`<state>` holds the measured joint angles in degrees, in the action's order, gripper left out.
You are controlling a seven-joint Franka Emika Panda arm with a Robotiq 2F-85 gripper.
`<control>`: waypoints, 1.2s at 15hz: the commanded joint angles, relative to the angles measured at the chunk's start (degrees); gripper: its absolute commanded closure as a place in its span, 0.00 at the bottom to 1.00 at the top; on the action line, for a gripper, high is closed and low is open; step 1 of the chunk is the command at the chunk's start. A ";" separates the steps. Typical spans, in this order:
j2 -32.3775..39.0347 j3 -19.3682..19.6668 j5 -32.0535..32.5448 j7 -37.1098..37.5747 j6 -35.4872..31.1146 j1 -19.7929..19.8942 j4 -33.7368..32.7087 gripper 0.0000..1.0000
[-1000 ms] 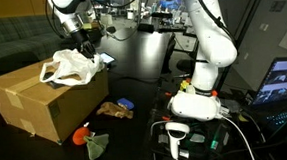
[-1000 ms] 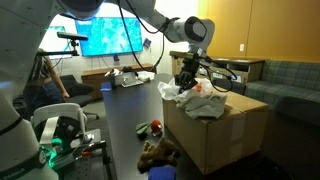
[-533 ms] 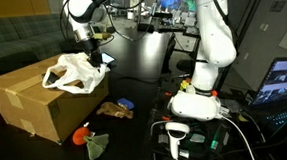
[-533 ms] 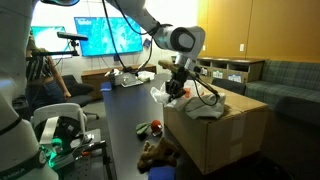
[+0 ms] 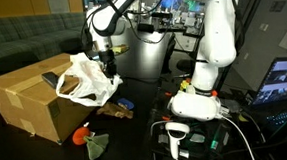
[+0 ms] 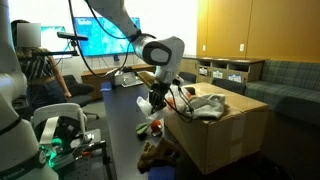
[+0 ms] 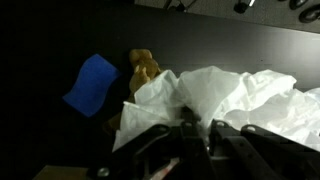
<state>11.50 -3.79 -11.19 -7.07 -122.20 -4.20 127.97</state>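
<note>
Looking first at the cardboard box [image 5: 23,102]: sits low at the left on the table and carries part of the white plastic bag [image 5: 87,81] on its near right corner. Drapes over that corner and hangs down the box's right side, short of the table. Held at the top by the end effector [image 5: 106,60], clamped together on a thin fold of the bag.

Judging progress: grip made, one end of the bag raised at the box's edge. Not yet done: bag free of the cardboard, bag set down anywhere.

Comparing views:
- Shows in the wrist view alone, close up, the bag [image 7: 230,95] bunched against the end effector [image 7: 197,135], with a blue toy [image 7: 92,84] and a tan plush [image 7: 144,66] just beyond on the dark table. Leaves out all but a corner of the box.
- Shows in an exterior view an orange ball [image 5: 83,135] and a green scrap [image 5: 97,143] near the box's base, both missing from the wrist view.
- Shows in an exterior view a cloth [image 6: 205,103] spread across the box top, apparently resting there, with the end effector [image 6: 153,102] off the box's left edge.
</note>
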 commanded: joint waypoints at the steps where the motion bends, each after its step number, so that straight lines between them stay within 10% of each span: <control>1: -9.59 -1.53 -2.30 -0.53 -10.89 -0.23 14.55 0.89; 8: -23.89 -4.32 -10.64 -5.55 -22.14 -4.15 38.39 0.89; 9: -17.25 -3.57 -10.92 -4.52 -20.69 -4.29 30.39 0.90; 18: -13.19 -3.78 -17.39 -17.69 -26.07 -8.23 27.51 0.88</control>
<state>-4.85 -7.51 -28.01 -20.86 -147.22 -11.62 158.48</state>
